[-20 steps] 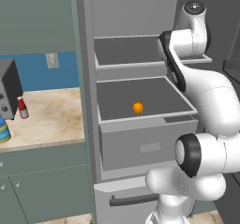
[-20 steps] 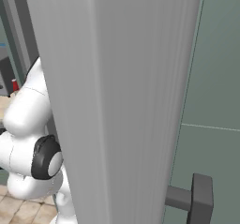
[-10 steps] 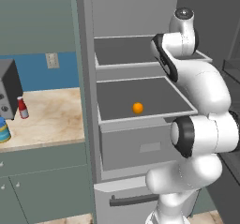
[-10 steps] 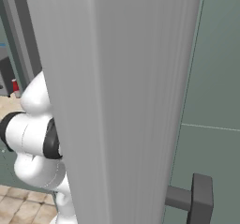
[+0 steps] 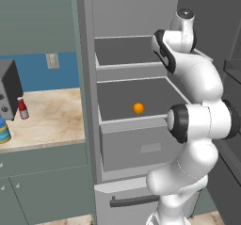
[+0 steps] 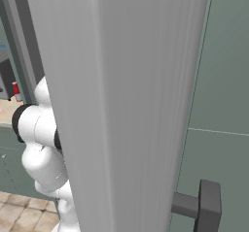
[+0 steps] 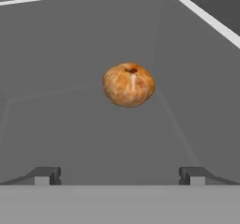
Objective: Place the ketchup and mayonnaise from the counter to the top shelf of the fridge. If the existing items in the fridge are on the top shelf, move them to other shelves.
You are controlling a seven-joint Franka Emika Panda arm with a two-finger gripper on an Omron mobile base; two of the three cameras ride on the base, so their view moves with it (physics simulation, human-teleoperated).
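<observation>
A brownish-orange lump [image 7: 128, 84] lies on a dark grey shelf floor [image 7: 56, 124] with a thin white rim, straight ahead of my gripper [image 7: 119, 176]. The gripper is open, with nothing between its fingertips [image 7: 47, 175]. In the left base view my arm bends in at the level of the fridge's [image 5: 87, 78] top shelf [image 5: 124, 54]. One shelf lower sits a bright orange fruit [image 5: 138, 108]. On the counter [image 5: 52, 120] the ketchup [image 5: 22, 108] stands beside a dark appliance, and the mayonnaise [image 5: 4, 131] stands at the left edge.
The open fridge door [image 6: 136, 105] takes up most of the right base view, its dark handle [image 6: 206, 209] low on the right. A dark boxy appliance [image 5: 8, 87] stands at the counter's back left. A grey drawer [image 5: 141, 146] sits under the shelves.
My arm has swung left and leaned in toward the top shelf. The gripper has stayed open. The bottles and the orange fruit have not moved.
</observation>
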